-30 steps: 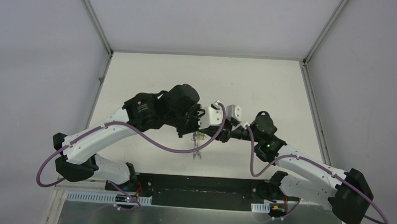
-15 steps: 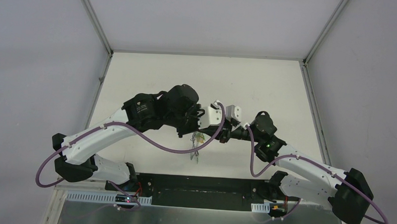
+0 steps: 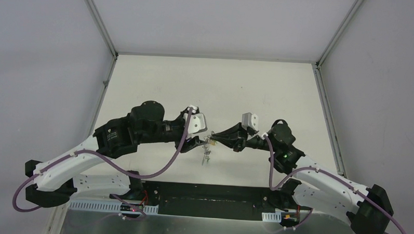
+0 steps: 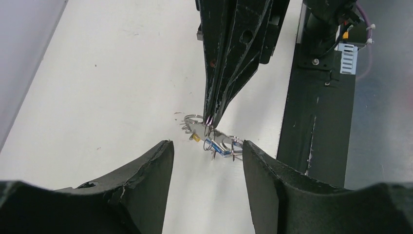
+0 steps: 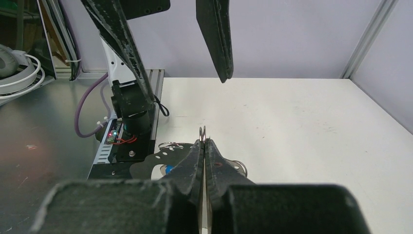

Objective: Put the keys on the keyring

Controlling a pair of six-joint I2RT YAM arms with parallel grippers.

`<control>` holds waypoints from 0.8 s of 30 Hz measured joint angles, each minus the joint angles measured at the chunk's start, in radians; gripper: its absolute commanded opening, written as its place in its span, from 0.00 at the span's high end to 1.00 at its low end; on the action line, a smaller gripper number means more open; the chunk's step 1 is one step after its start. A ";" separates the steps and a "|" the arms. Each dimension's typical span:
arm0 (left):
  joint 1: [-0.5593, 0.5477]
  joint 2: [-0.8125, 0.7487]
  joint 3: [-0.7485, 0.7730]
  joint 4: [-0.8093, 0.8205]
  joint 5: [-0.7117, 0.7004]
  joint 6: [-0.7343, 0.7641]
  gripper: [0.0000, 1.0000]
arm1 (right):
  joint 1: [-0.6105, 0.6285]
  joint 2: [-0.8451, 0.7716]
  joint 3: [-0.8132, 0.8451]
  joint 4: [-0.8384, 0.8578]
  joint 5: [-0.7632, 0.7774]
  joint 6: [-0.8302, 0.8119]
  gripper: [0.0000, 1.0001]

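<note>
**A:** Where's the keyring?

**B:** The keyring [image 5: 203,130] is pinched edge-on between the right fingers [image 5: 195,161]. They are pressed together on it, and a sliver of thin wire loop shows above their tips.

**A:** And the keys?

**B:** The keys [image 3: 208,151] dangle in a small bunch just under those tips. That's above the counter [image 3: 247,82], between the two grippers. From the left wrist I can make out a yellow-headed key [image 4: 196,138] and a blue-headed key [image 4: 213,145] among small wire loops. The bunch hangs clear of the counter.

**A:** What about the left side?

**B:** The left fingers [image 4: 146,175] are spread wide and hold nothing. They sit at 9 o'clock of the bunch, close to it but not touching. The right fingers reach in from 3 o'clock, so the two arms face each other across the keys.
</note>
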 measured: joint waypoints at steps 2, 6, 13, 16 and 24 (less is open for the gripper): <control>0.002 -0.043 -0.055 0.050 0.001 -0.010 0.48 | 0.000 -0.019 -0.011 -0.003 0.000 0.000 1.00; 0.050 -0.103 -0.171 0.124 0.059 -0.029 0.51 | 0.000 -0.061 -0.033 -0.019 0.001 0.000 1.00; 0.281 -0.104 -0.310 0.241 0.304 -0.085 0.56 | 0.000 -0.079 -0.041 -0.036 0.000 0.000 1.00; 0.284 -0.076 -0.314 0.291 0.410 -0.095 0.62 | 0.000 -0.079 -0.041 -0.038 0.001 0.000 1.00; 0.284 -0.034 -0.314 0.357 0.575 -0.108 0.78 | 0.000 -0.079 -0.041 -0.040 0.008 0.000 1.00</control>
